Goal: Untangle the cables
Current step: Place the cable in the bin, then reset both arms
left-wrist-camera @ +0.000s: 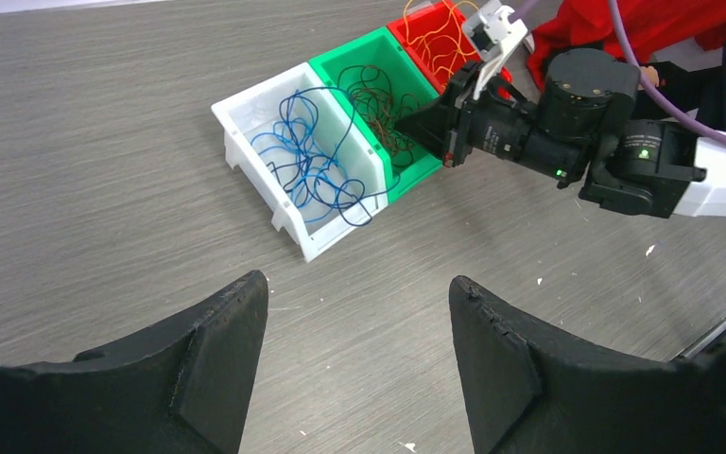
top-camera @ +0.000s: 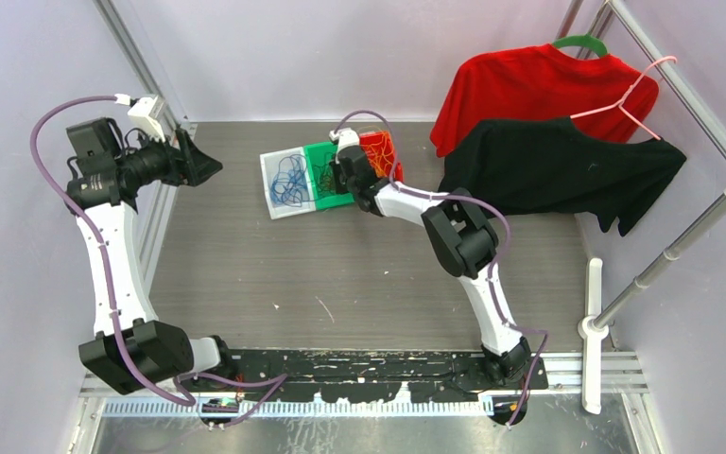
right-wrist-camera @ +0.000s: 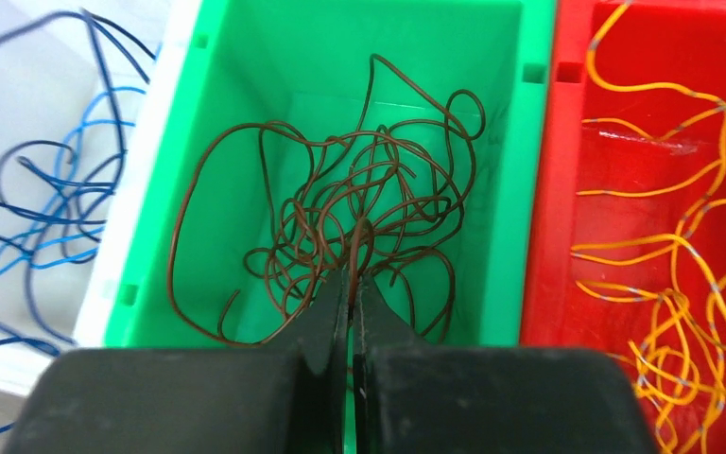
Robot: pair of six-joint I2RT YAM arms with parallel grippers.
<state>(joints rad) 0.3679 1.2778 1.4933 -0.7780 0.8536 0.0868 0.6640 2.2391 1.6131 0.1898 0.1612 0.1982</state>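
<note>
Clamped shut with the right pincer (right-wrist-camera: pixel 350 293) on strands of the brown cables (right-wrist-camera: pixel 340 203), heaped ahead of its tips in the green bin (right-wrist-camera: pixel 359 38). Risks hauling up the whole knot, or flicking loops into the blue cables (right-wrist-camera: pixel 47 208) at its left, if lifted fast. No pinning from the open left pincer (left-wrist-camera: pixel 359 322), far off.

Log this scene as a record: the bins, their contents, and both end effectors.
layout: three open bins side by side in a row
white plastic bin: loose blue cables, light and dark strands
green plastic bin: tangled dark brown cables
red plastic bin: looped orange cables
right end effector: lowered into the green bin, shut on a brown strand
left end effector: open, holding nothing, above the grey table, apart from the bins
</note>
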